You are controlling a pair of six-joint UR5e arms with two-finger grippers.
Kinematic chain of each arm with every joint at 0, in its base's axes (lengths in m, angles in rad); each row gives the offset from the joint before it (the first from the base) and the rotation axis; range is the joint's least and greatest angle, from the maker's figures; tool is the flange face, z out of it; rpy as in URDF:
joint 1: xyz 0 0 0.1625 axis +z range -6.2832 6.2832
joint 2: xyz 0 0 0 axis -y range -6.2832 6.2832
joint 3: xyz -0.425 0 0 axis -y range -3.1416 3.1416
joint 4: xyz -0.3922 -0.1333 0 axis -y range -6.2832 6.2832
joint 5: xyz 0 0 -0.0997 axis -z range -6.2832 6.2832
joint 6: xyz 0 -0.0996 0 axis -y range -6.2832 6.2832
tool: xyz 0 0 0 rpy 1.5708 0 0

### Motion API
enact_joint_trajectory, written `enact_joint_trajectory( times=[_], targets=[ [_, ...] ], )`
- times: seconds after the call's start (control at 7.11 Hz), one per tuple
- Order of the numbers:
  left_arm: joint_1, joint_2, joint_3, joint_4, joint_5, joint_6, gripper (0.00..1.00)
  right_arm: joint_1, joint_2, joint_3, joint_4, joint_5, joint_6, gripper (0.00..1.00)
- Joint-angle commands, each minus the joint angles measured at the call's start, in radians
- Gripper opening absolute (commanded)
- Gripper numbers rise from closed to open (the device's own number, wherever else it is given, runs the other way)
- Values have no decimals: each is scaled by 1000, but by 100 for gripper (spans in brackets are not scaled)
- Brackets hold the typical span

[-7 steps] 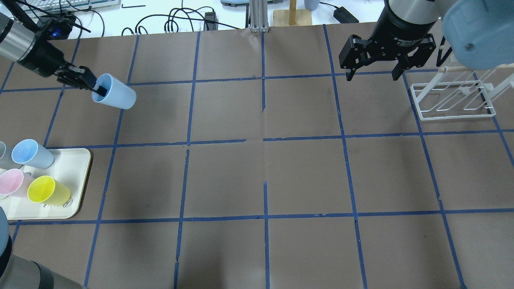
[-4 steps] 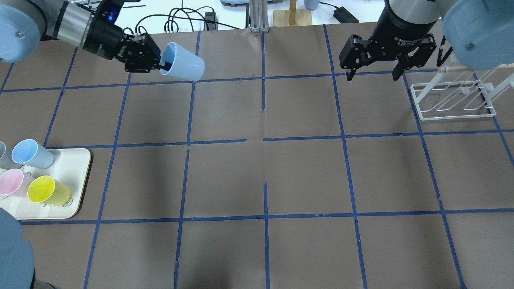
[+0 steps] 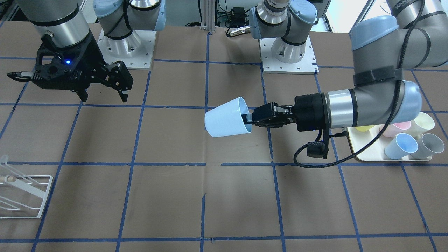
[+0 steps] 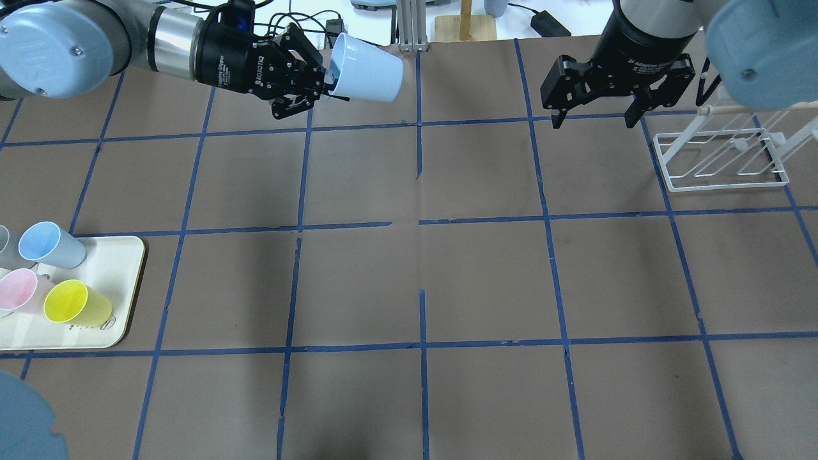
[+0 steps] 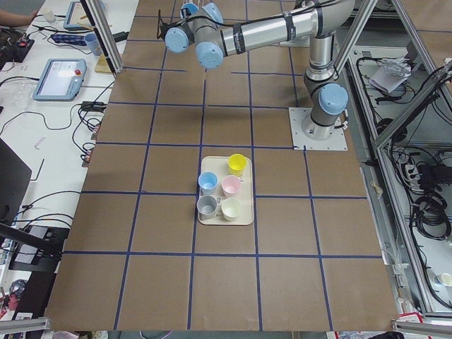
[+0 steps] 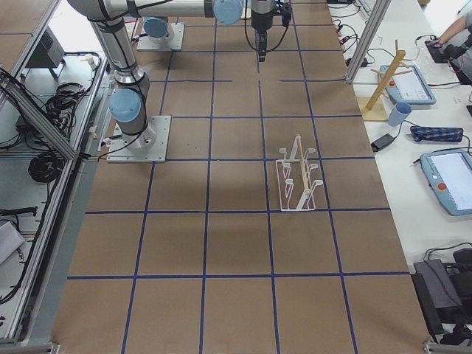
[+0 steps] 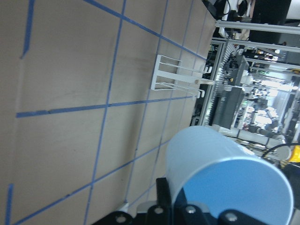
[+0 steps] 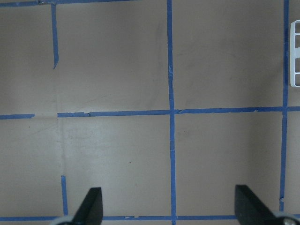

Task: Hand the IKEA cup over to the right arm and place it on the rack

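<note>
My left gripper (image 4: 327,82) is shut on the rim of the pale blue IKEA cup (image 4: 367,69) and holds it on its side, high above the table, base pointing toward the right arm. It shows in the front view too, gripper (image 3: 249,118) and cup (image 3: 225,118), and in the left wrist view (image 7: 220,164). My right gripper (image 4: 594,118) hangs open and empty above the table, well apart from the cup; its fingertips (image 8: 93,204) show in the right wrist view. The white wire rack (image 4: 725,156) stands at the far right, close beside the right gripper.
A cream tray (image 4: 115,281) at the left edge holds a second pale blue cup (image 4: 50,245), a pink cup (image 4: 19,289), a yellow cup (image 4: 75,303) and others. Cables and a wooden stand (image 4: 465,22) lie beyond the table's far edge.
My left arm has swung the cup to the right and up, from the table's far left toward the centre line. The right gripper has stayed still and open.
</note>
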Motion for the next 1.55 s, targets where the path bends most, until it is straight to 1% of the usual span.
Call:
enact_joint_trajectory(
  times=[0.0, 0.14, 0.28, 0.42, 0.56, 0.7, 0.84, 0.99, 1.13, 1.27, 1.41],
  targets=[
    [-49, 22, -90, -43, -170, 3, 0, -28, 1, -4, 15, 132, 1, 100],
    [-54, 26, -107, -48, -175, -3, 0, -66, -5, -10, 51, 147, 7, 100],
    [-57, 31, -109, -57, -175, -5, 0, -112, -16, -63, 109, 148, 10, 100],
    [-60, 35, -112, -63, -175, -6, 0, -155, 0, -115, 283, 244, -8, 100],
    [-64, 43, -112, -71, -198, -11, 0, -205, 6, -122, 364, 406, -116, 100],
    [-87, 45, -112, -71, -209, -14, 0, -268, 7, -114, 401, 598, -167, 100],
    [-97, 45, -112, -73, -220, -17, 0, -319, 9, -110, 406, 700, -244, 100],
    [-100, 43, -118, -79, -271, -28, 0, -327, 3, -123, 412, 734, -240, 100],
    [-110, 37, -132, -77, -276, -26, 0, -313, 1, -111, 406, 862, -257, 100],
    [-120, 36, -144, -80, -340, -29, 0, -313, 4, -107, 418, 985, -255, 100],
    [-130, 34, -152, -79, -354, -29, 0, -313, -2, -96, 461, 980, -236, 100]
  ],
)
